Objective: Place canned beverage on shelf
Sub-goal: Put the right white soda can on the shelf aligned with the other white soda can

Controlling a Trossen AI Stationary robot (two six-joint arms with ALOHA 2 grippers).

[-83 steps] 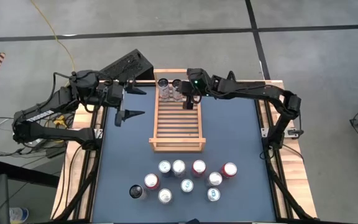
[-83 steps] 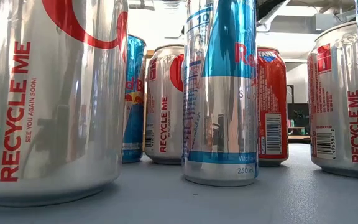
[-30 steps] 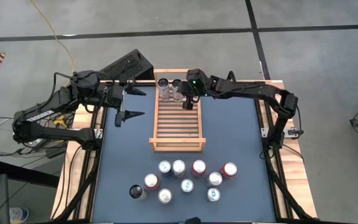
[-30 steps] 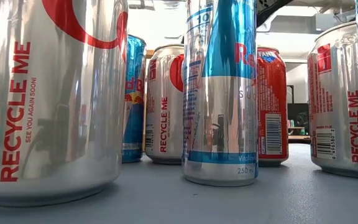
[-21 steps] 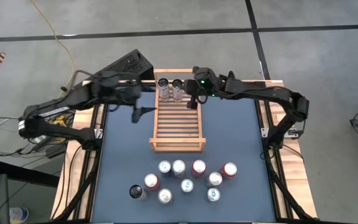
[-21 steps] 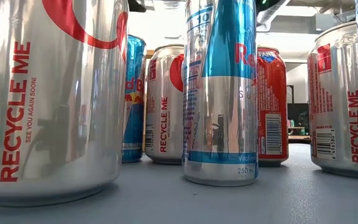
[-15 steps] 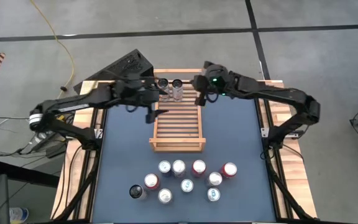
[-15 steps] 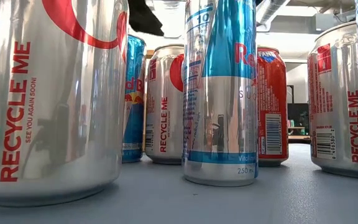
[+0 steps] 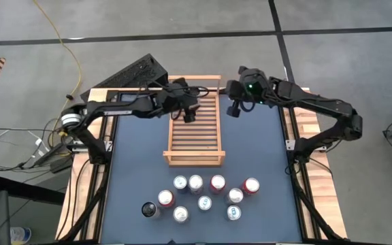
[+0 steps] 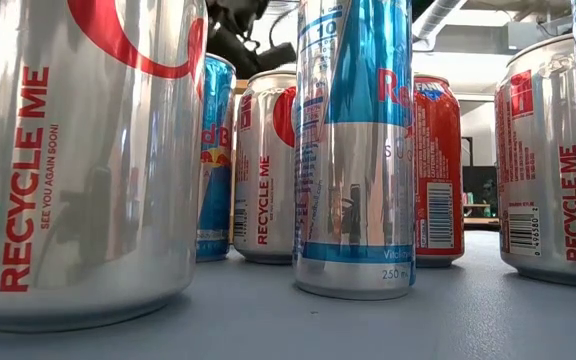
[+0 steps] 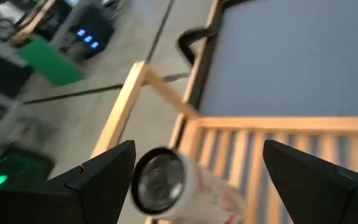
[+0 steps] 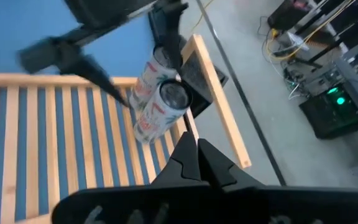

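Light-wood slatted shelf [image 9: 193, 129] at the desk's [image 9: 135, 177] far middle holds two white printed cans [image 12: 157, 106] at its far rail. Left gripper [image 9: 188, 112], open wide and empty, should straddle one can squarely before closing. Right gripper [image 9: 233, 109], shut and empty, hovers beside the shelf.

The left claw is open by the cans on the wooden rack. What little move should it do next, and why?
Probably ease the left gripper forward, then close it. Its fingers are open with a can showing between them at the shelf's far end, not yet gripped. The right gripper waits shut beside the shelf.
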